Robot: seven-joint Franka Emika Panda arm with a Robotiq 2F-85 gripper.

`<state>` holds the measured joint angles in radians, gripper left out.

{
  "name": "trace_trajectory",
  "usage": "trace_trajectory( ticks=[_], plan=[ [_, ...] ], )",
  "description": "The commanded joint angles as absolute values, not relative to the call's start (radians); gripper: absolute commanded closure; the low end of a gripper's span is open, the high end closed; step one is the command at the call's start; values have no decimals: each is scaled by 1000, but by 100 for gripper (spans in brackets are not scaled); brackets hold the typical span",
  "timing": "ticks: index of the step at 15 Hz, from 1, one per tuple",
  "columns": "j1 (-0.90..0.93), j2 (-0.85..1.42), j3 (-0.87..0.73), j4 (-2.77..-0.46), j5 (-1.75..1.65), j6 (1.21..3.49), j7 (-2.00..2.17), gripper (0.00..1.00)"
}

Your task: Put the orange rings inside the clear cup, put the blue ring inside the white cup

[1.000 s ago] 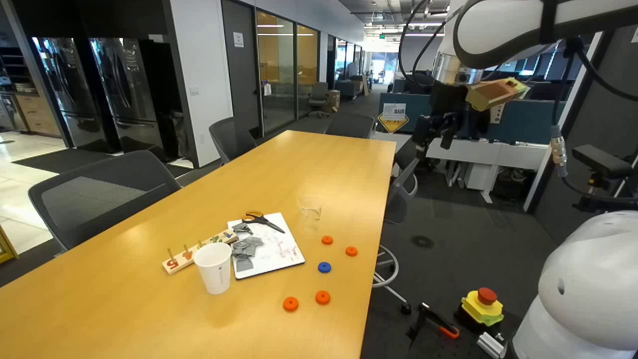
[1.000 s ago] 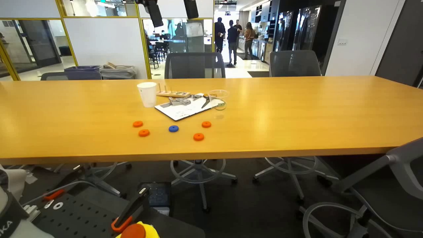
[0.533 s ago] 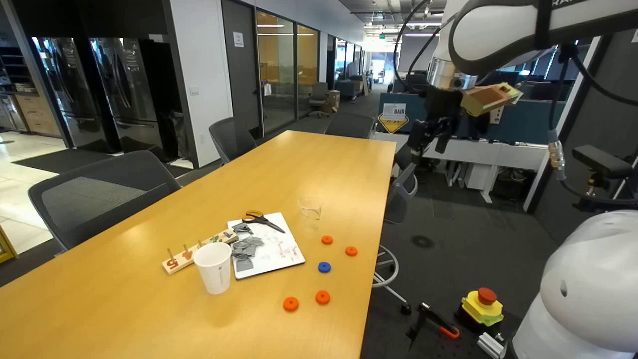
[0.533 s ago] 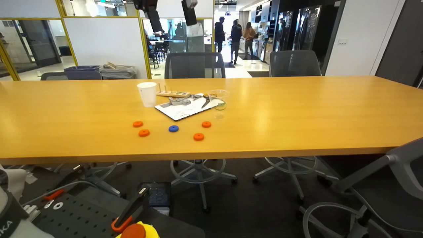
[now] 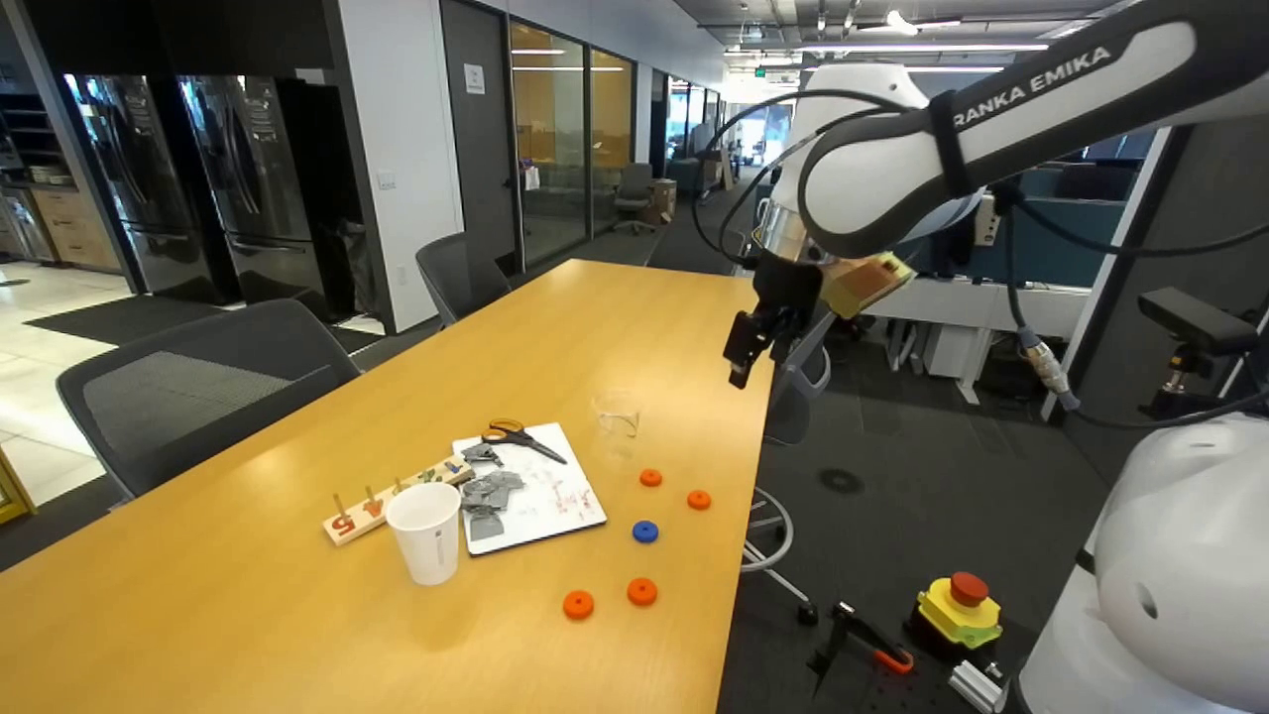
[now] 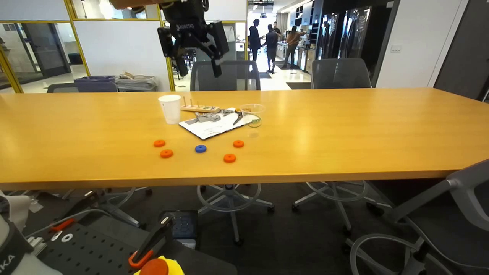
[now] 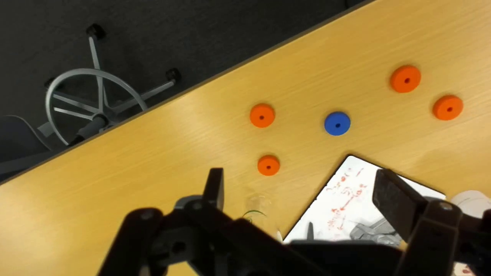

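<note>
My end effector [image 6: 200,70] hangs above the worktop [image 6: 344,133], wide apart, just air inside. In an exterior view, with the one blue ring [image 6: 200,148] as the clock's middle, two orange rings [image 6: 166,153] lie near 9 o'clock and two near 3. One white cup [image 6: 170,109] stands at 11, one clear cup [image 6: 252,115] at 2. A white board [image 6: 214,128] with scissors [image 6: 238,118] on it lies between the cups.

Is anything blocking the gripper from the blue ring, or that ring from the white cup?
Nothing visible blocks the gripper from the blue ring. Toward the white cup, upright and open, the small whiteboard lies flat beside the direct route, so lifting the ring in from above looks unhindered.
</note>
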<state>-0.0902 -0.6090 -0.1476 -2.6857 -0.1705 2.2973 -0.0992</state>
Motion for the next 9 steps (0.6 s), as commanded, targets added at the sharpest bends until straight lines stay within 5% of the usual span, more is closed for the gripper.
trace_trajectory(
  ticks=[1, 9],
  plan=[
    [-61, -434, -180, -2657, -111, 2401, -176, 0],
    [-61, -79, -194, -2540, 43, 2458, -331, 0]
  ],
)
